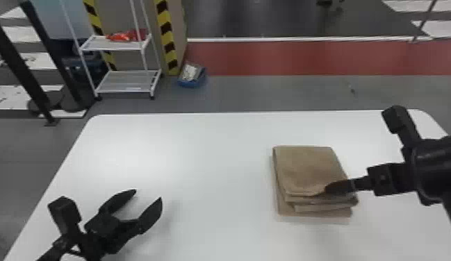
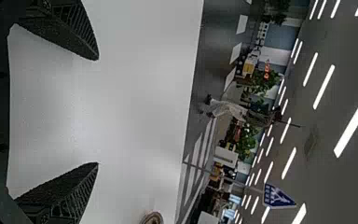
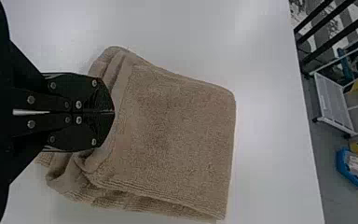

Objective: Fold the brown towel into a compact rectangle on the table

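Note:
The brown towel (image 1: 309, 168) lies folded in a stacked, roughly rectangular bundle on the right half of the white table (image 1: 200, 145). At its near right corner is my right gripper (image 1: 328, 188), its fingertips over the upper layers. The right wrist view has the right gripper (image 3: 113, 112) with both fingers pressed together against the edge of the towel (image 3: 177, 135); whether cloth is pinched between them is hidden. My left gripper (image 1: 148, 195) is above the table's near left part, away from the towel, its fingers spread. In the left wrist view, the left gripper (image 2: 98, 112) has bare tabletop between its fingers.
Beyond the table's far edge stand a white wire shelf (image 1: 125, 81) with a red item on it and a blue bin (image 1: 192, 82) on the floor. Black posts (image 1: 23, 69) rise at the far left.

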You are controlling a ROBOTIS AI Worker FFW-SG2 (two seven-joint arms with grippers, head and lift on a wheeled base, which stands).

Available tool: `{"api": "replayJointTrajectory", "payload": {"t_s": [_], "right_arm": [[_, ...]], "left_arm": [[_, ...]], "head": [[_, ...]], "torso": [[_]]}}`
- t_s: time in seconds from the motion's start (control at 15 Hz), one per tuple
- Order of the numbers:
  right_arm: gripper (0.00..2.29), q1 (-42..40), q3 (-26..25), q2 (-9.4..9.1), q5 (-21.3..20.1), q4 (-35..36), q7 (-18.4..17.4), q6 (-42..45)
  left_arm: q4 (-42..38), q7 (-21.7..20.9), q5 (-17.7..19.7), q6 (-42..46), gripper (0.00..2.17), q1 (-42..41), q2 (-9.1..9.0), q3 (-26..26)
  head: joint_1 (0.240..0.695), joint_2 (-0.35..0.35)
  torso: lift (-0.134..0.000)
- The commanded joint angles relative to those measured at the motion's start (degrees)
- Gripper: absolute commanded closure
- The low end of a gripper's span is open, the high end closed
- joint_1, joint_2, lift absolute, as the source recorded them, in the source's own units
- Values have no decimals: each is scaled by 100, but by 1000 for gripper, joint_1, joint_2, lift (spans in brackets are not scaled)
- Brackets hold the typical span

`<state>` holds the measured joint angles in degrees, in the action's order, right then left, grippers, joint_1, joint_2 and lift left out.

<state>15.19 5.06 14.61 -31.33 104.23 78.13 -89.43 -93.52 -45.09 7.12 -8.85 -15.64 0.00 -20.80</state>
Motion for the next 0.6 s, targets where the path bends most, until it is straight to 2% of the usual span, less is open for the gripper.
{"api": "replayJointTrajectory", "payload": {"t_s": [0.0,0.2,0.33,0.4,0.53], "right_arm": [[2125,-87,74,42,-84,-34,19,-65],[2125,-271,100,183,-119,-25,19,-65],[2125,-403,74,209,-145,10,19,-65],[2125,-412,-31,209,-92,54,19,-65],[2125,-429,-480,209,321,502,19,-65]], "left_arm": [[53,0,8,27,73,8,-15,-29],[70,0,8,27,73,43,-15,-11],[70,0,8,27,73,61,-15,-3],[62,-8,8,27,73,70,-15,6],[62,-8,8,27,73,70,-15,-11]], "head": [[695,69],[695,68],[695,56],[695,52],[695,45]], "torso": [[-124],[-124],[-124],[-124],[-124]]}}
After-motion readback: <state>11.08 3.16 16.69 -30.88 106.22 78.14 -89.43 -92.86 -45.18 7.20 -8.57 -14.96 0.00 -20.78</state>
